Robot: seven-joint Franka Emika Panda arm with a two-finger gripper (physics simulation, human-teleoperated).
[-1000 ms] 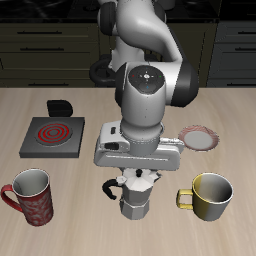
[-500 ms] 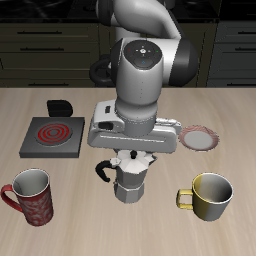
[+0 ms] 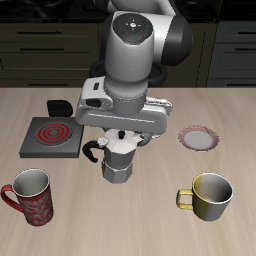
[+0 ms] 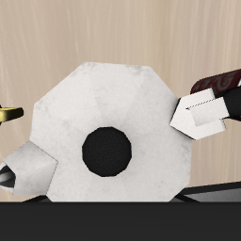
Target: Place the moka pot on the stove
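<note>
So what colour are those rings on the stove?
Red spiral rings on the dark grey stove, clearest in the exterior view.

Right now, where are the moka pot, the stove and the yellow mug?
moka pot (image 3: 118, 160): exterior view, on its silver faceted lower body.
stove (image 3: 52, 134): exterior view, on the red spiral coil.
yellow mug (image 3: 213, 197): exterior view, on its outer wall.

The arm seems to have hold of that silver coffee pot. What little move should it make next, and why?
Probably keep carrying the moka pot sideways toward the stove. The gripper is closed on the pot's top, and the pot sits beside the stove, not over its red coil. Once above the coil, it could lower and let go.
</note>
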